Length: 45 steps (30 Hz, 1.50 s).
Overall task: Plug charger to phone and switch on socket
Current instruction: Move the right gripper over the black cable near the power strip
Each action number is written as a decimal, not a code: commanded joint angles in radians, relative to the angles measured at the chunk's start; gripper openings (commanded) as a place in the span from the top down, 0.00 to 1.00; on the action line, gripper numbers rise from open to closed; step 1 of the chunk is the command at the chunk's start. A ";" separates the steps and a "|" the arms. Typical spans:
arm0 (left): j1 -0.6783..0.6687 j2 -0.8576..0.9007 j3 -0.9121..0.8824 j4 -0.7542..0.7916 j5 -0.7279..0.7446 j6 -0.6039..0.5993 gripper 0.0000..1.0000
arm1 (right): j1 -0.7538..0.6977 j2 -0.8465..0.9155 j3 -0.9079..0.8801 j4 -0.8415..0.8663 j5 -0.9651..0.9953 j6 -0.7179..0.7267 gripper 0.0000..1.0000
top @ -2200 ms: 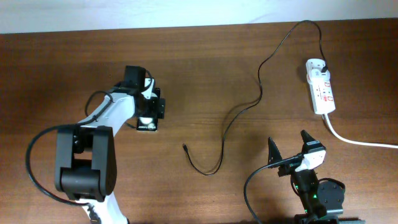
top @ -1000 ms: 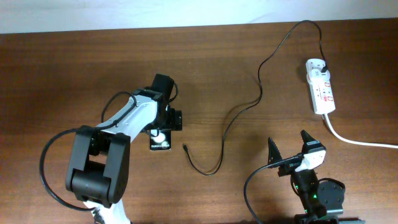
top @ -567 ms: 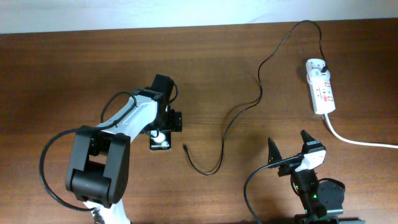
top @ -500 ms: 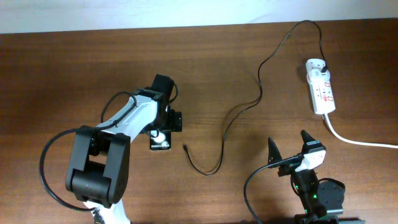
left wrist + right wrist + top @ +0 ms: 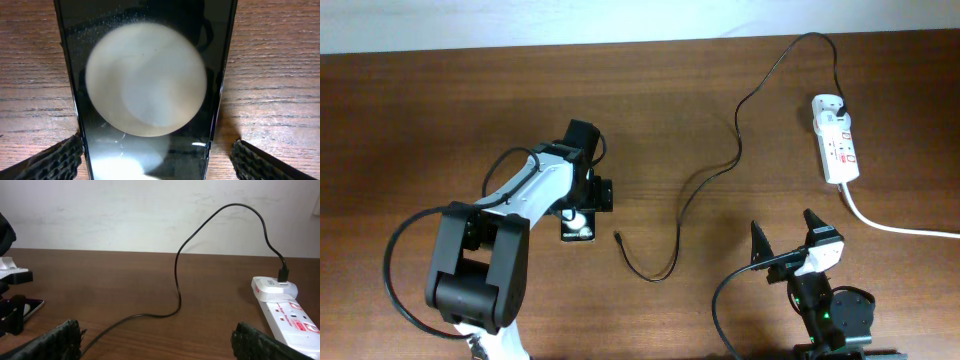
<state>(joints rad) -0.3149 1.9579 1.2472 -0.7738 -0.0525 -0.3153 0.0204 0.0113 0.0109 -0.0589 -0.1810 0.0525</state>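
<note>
Overhead, the small black glossy-screened smartphone (image 5: 578, 229) lies flat on the brown wooden table (image 5: 420, 100), left of centre, with the left gripper (image 5: 579, 214) poised directly above it. From the left wrist camera the phone (image 5: 150, 100) runs up between the two ribbed black fingertips (image 5: 50, 161). The jaws stand wide apart: one pad sits just beside the phone's edge, while the other is clearly off it, so nothing is clamped. A large pale round disc shows on the phone's face.

The long thin black charger cable (image 5: 736, 125) snakes across the middle of the table – its small plug tip (image 5: 618, 237) rests loose on the wood just right of the phone, not touching it. The cable's far end is plugged into the white elongated power strip with red marks (image 5: 836, 140) near the right edge, and a thick white cord (image 5: 890, 225) trails off from the strip.

The right gripper (image 5: 787, 240) sits near the front edge, well apart from the strip – jaws spread wide, holding nothing.
</note>
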 commanded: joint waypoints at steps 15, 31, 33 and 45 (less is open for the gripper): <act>-0.010 0.024 -0.023 0.002 -0.049 -0.044 0.01 | 0.006 -0.008 -0.005 -0.006 0.005 0.004 0.01; -0.010 0.024 -0.023 -0.006 -0.049 -0.044 0.01 | 0.006 -0.008 -0.005 -0.005 0.005 0.004 0.01; -0.010 0.024 -0.023 -0.006 -0.049 -0.044 0.01 | 0.006 -0.008 -0.005 -0.005 0.006 0.003 0.01; -0.010 0.024 -0.023 -0.002 -0.049 -0.044 0.01 | 0.006 0.101 0.333 -0.210 -0.006 0.080 0.01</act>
<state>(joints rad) -0.3187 1.9579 1.2472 -0.7761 -0.0597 -0.3416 0.0204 0.0380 0.1658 -0.2001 -0.2039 0.1081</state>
